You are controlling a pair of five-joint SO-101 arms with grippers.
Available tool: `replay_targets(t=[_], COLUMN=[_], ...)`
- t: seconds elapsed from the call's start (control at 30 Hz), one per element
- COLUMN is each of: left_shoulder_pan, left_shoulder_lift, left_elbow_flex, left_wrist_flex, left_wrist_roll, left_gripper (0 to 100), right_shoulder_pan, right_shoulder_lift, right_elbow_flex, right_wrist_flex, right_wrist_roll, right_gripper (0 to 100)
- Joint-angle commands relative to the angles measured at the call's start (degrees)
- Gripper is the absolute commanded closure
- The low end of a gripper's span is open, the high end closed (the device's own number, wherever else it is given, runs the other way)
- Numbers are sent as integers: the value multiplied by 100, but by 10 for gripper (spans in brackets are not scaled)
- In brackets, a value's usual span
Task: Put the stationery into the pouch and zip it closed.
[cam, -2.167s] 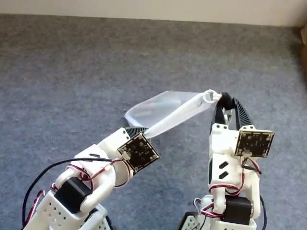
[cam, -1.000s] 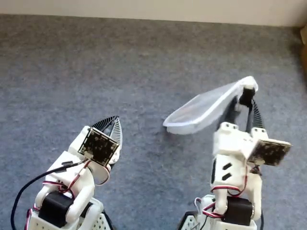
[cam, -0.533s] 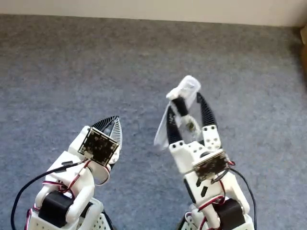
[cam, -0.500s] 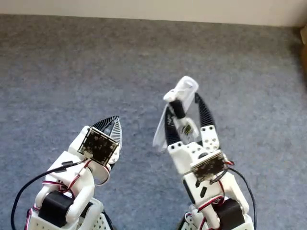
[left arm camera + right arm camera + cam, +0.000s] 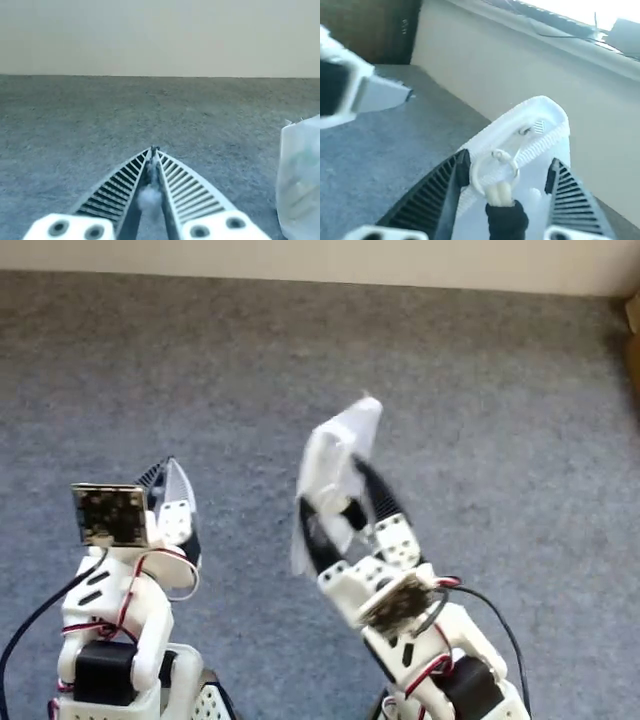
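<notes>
— Two grippers, one pouch. What are they like?

— Both have white plastic bodies and long black fingers, tapering and ribbed like ladders. The left gripper [image 5: 152,150] has its fingers [image 5: 192,192] pressed together along their length, tips meeting, nothing between them. It stands over the grey carpet [image 5: 75,110], a short felt-like pile, with a plain pale wall [image 5: 160,35] behind.

— And the pouch?

— The pouch [image 5: 340,445] is thin, milky, translucent plastic, soft and crumpled. It stands up off the carpet at the right gripper [image 5: 330,490]. In the high view it is off to the side of the left gripper [image 5: 168,475] and apart from it. In the left wrist view faint shapes show through the pouch [image 5: 300,180], too blurred to name.

— Is the right one holding it?

— Its fingers [image 5: 432,200] are spread wide in a V. The pouch [image 5: 530,125] sits in the gap and its edges overlap both fingers; whether they press on it I cannot tell. A toothed white zip [image 5: 547,142] runs along the pouch's rounded end. At the zip's end nearer the gripper sits a white ring [image 5: 476,175]. The ring is knotted to a pale cord [image 5: 499,194], and the cord runs into a black tab [image 5: 506,220] midway between the fingers, close to the gripper's base.
</notes>
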Motion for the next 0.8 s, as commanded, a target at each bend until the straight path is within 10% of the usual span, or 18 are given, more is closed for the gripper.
replay_targets(t=[0.0,0.77], left_shoulder_pan=[-312,-681], left_shoulder_lift=[-13,-13], left_elbow_flex=[-40,-75], left_wrist_flex=[-141,-264], left_wrist_roll=[229,466], left_gripper=[995,995], right_shoulder_pan=[-163,233], right_shoulder_lift=[145,75], right_elbow_flex=[585,514], right_wrist_flex=[567,602], right_wrist_roll=[281,281], right_gripper=[764,844])
